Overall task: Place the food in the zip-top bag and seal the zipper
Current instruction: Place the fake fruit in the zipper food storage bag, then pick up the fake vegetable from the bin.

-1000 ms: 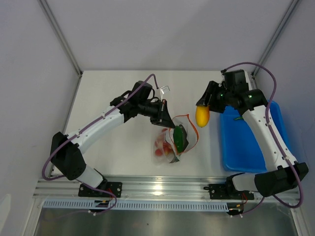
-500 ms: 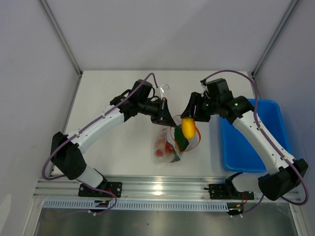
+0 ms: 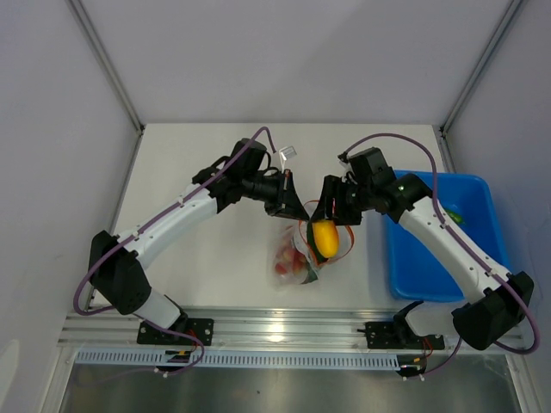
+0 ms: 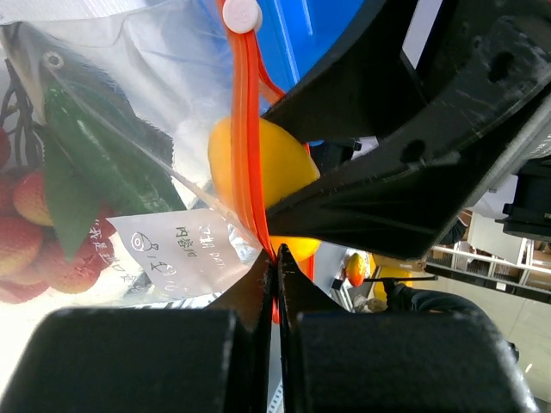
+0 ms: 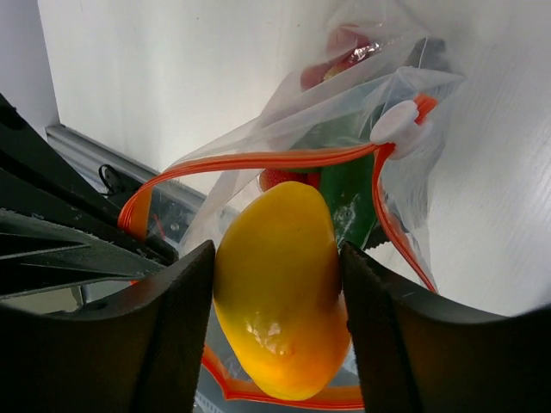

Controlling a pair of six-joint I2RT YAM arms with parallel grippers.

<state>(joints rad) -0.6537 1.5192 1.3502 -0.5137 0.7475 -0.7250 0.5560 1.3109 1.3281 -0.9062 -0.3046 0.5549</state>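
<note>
The left tool [image 4: 275,258], jaws together, pinches the zipper [image 4: 250,129] of the bag [image 3: 288,258] at the mouth's 11 o'clock edge. The right tool [image 5: 275,344], clamped on the yellow mango [image 5: 280,284], holds it within the open mouth. The red fruits and green leaves [image 4: 95,163] lie inside the bag. A blue bin [image 3: 430,258] sits at 3 o'clock on the counter [image 3: 207,163].

zip-top bag [image 5: 284,129] clear crinkly plastic; yellow-orange mango [image 5: 280,284] smooth, glossy; blue bin [image 3: 411,267] smooth plastic
</note>
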